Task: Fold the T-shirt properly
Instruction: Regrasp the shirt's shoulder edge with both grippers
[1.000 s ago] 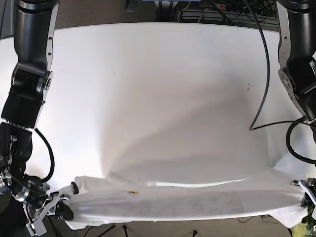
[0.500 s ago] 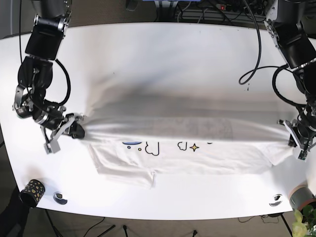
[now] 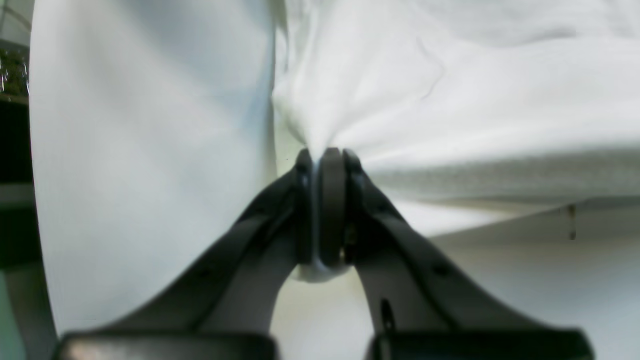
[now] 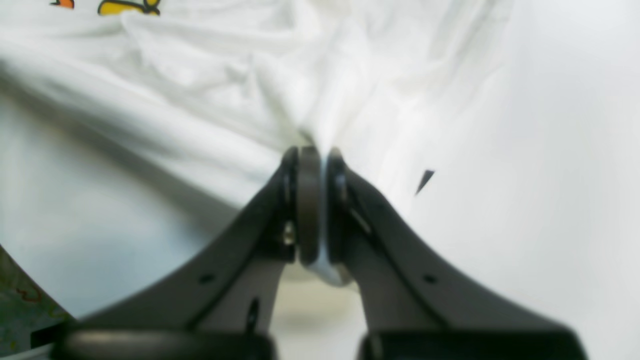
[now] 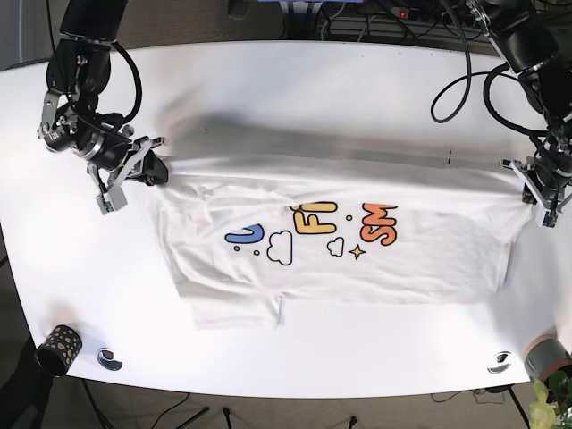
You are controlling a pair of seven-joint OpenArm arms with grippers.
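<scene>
A white T-shirt (image 5: 340,241) with coloured letters and small cloud shapes lies spread across the white table, print facing up. My left gripper (image 5: 541,186) is shut on the shirt's edge at the base view's right. Its wrist view shows white cloth (image 3: 400,85) pinched between the black fingers (image 3: 332,200). My right gripper (image 5: 147,170) is shut on the shirt's opposite edge at the base view's left. In the right wrist view the fabric (image 4: 280,90) fans out from the closed fingers (image 4: 307,205), with a bit of yellow print at the top.
The white table (image 5: 304,98) has bare surface behind the shirt. A dark patterned cup (image 5: 58,344) and a small round object (image 5: 109,359) sit at the front left. Another small round object (image 5: 499,361) and a grey cup (image 5: 547,356) are at the front right. Cables (image 5: 465,71) hang at the back right.
Both grippers have pulled the shirt away from the table's front edge toward the back. The shirt has spread out flat, and part of its print now shows.
</scene>
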